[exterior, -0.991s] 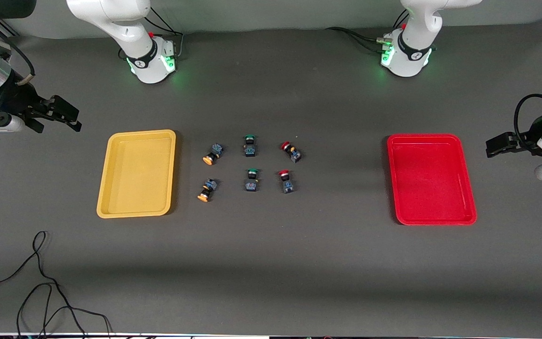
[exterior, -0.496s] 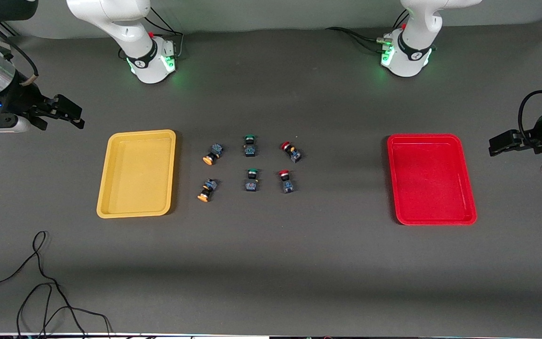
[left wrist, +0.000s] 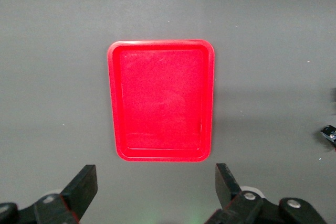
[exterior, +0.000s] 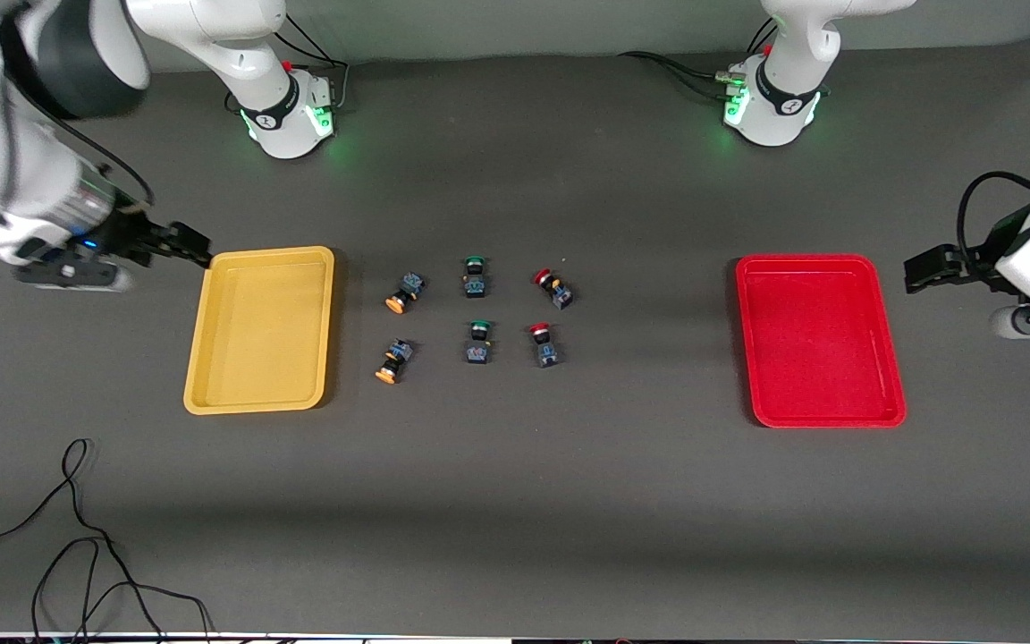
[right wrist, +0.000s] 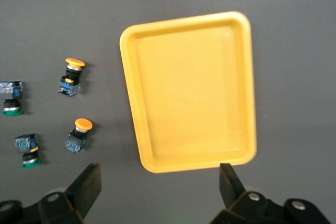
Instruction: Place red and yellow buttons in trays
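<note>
- Since the earlier frame, the right gripper (exterior: 189, 247) has travelled toward the yellow tray (exterior: 202, 353) and now hangs at its corner farthest from the front camera; the left gripper (exterior: 922, 270) has shifted slightly toward the red tray (exterior: 890, 358), off that tray's outer edge.
- Table (exterior: 515, 501): dark grey matte surface; a thin black cable (exterior: 77, 537) loops at the near corner on the right arm's end.
- Trays — shallow smooth plastic rectangles with rounded corners and raised rims, both holding nothing; yellow toward the right arm's end, red toward the left arm's end.
- Grippers: black fingers spread wide apart on both, gripping nothing, as each wrist view shows.
- Buttons — six tiny switches with black-and-blue bodies and round caps, lying between the trays in two rows: yellow buttons (exterior: 401, 295) (exterior: 392, 362) nearest the yellow tray, green buttons (exterior: 476, 276) (exterior: 478, 342) in the middle, red buttons (exterior: 552, 287) (exterior: 544, 345) nearest the red tray.
- No legible writing anywhere.
</note>
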Motion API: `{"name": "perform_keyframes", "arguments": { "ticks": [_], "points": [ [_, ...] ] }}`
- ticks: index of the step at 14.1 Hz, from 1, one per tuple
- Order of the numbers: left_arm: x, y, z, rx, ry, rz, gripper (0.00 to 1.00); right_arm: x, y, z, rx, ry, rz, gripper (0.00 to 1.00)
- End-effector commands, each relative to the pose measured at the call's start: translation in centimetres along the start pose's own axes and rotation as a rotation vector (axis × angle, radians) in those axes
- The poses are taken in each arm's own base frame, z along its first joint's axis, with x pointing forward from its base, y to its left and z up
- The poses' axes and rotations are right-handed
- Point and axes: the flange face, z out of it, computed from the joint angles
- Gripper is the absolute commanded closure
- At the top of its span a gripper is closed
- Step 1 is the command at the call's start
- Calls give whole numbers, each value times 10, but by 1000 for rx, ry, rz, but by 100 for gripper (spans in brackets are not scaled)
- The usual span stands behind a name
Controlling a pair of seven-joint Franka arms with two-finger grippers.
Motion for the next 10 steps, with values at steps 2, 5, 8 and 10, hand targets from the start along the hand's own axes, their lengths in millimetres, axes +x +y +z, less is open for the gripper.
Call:
{"name": "perform_keyframes", "arguments": {
  "ticks": [2,5,8,10],
  "points": [
    [3,51,12,-5,-34,-41,0,-19,-50,68,9,-2,108,0],
    [2,129,35,-6,-63,-84,0,-28,-120,108,6,14,144,0],
    [-13,202,50,1,-70,-150,0,-33,-167,157,40,25,182,0],
    [-13,261,89,1,-79,-217,0,-33,-181,190,53,19,215,0]
  ]
}}
